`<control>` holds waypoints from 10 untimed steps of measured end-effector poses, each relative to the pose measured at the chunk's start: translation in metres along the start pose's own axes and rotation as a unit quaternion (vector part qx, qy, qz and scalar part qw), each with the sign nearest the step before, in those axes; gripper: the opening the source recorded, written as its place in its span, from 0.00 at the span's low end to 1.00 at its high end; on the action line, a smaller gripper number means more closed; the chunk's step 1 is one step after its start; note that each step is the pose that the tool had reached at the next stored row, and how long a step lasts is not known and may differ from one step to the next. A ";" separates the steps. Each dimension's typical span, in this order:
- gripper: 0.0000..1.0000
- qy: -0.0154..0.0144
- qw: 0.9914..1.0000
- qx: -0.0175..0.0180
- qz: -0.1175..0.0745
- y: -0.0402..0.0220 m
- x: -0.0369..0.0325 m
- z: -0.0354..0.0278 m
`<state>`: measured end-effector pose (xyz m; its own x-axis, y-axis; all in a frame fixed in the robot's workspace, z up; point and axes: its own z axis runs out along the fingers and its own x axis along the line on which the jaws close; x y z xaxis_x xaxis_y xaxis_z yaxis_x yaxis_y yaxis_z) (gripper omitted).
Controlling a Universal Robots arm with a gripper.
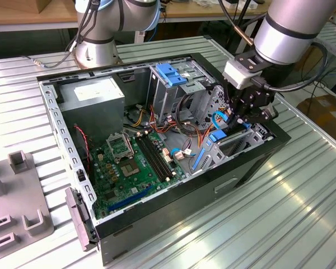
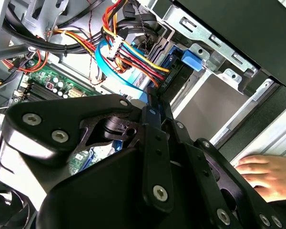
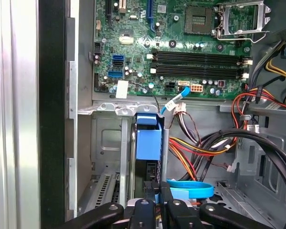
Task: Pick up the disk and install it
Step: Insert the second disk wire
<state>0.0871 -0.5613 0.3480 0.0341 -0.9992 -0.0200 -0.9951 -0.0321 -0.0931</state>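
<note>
The hand (image 3: 156,198) grips the disk (image 3: 148,143) on edge in the bay.

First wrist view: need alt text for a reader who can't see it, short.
The gripper grips the edge of the disk, whose blue carrier stands on edge in a metal bay of the open computer case. Beyond lies the green motherboard, and red, yellow and black cables run beside the bay.
</note>
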 end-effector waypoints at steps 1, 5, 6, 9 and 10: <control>0.16 -0.002 1.000 0.000 0.000 0.0000 0.0000 -0.0001; 0.16 -0.007 1.000 0.000 0.001 0.0001 0.0011 0.0001; 0.16 -0.007 1.000 0.000 0.001 0.0001 0.0016 0.0001; 0.16 -0.007 1.000 0.000 0.001 0.0001 0.0028 0.0001; 0.16 -0.007 1.000 0.000 0.001 0.0001 0.0029 0.0002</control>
<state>0.0871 -0.5642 0.3478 0.0341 -0.9988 -0.0342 -0.9951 -0.0308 -0.0936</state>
